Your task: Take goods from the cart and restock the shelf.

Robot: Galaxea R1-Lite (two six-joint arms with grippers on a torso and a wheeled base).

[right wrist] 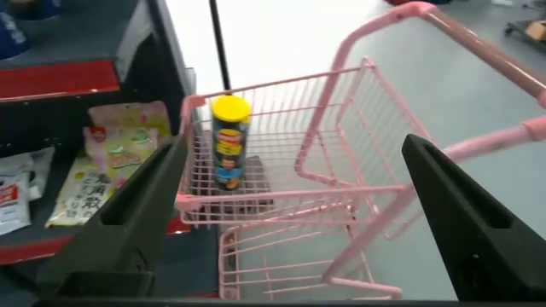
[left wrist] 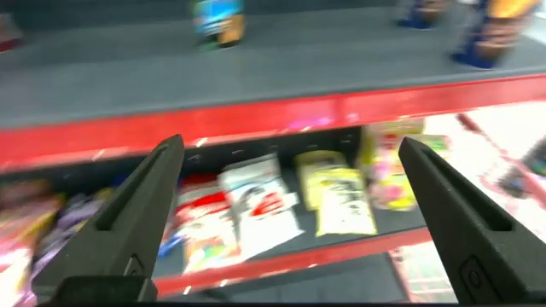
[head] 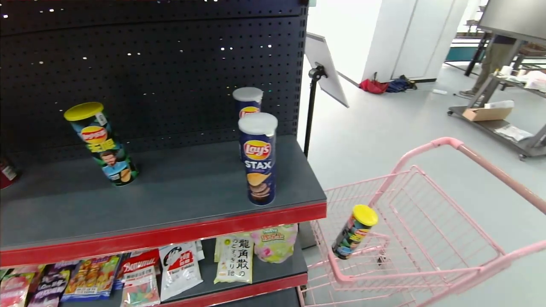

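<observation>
A pink wire cart point(head: 431, 238) stands to the right of the shelf and holds one chip can with a yellow lid point(head: 355, 232), standing in its front left corner. The same can point(right wrist: 229, 141) stands in the cart point(right wrist: 341, 170) below my open right gripper point(right wrist: 290, 226), which is well back from it. On the grey shelf point(head: 179, 192) stand a yellow-lidded can point(head: 102, 144) at the left and two blue cans point(head: 258, 158) point(head: 247, 101) at the right. My left gripper point(left wrist: 290, 222) is open, facing the shelf's red front edge point(left wrist: 256, 119).
The lower shelf point(head: 273, 268) holds several snack bags point(head: 179, 266). A white board on a black stand point(head: 324, 72) rises beside the shelf's right end. Open grey floor point(head: 375, 136) lies behind the cart, with a rack on wheels point(head: 503, 119) far right.
</observation>
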